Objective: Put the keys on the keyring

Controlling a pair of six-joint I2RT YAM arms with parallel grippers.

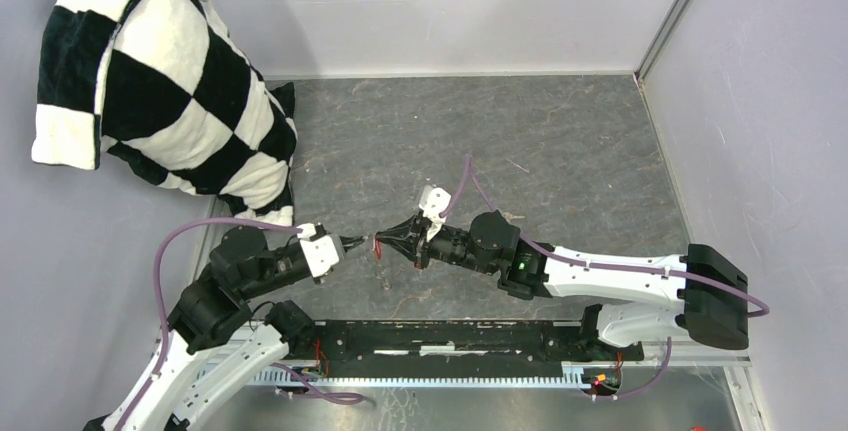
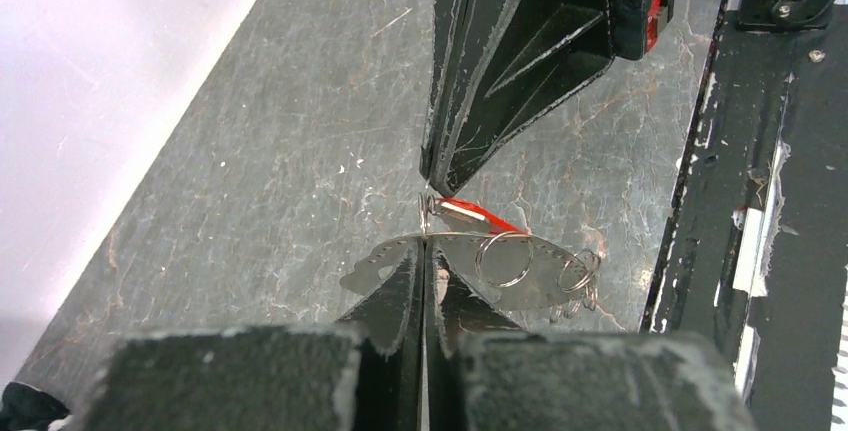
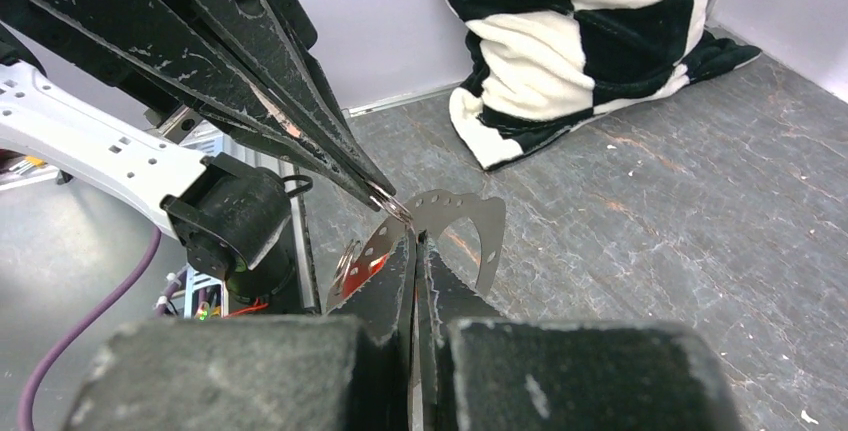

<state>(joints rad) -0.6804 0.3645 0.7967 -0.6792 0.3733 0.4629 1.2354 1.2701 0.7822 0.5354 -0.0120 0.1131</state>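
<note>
My left gripper and right gripper meet tip to tip above the table's near middle. In the left wrist view my left gripper is shut on the edge of the keyring, a flat silvery perforated band carrying small split rings. A red-tagged key hangs at a small ring just below the right gripper's shut tips. In the right wrist view my right gripper is shut at the small ring beside the band, with the left gripper's tips touching its top edge. The black-headed key is hidden.
A black-and-white checked cushion leans in the back left corner, also in the right wrist view. A black rail runs along the near edge between the arm bases. Grey walls close the left, back and right.
</note>
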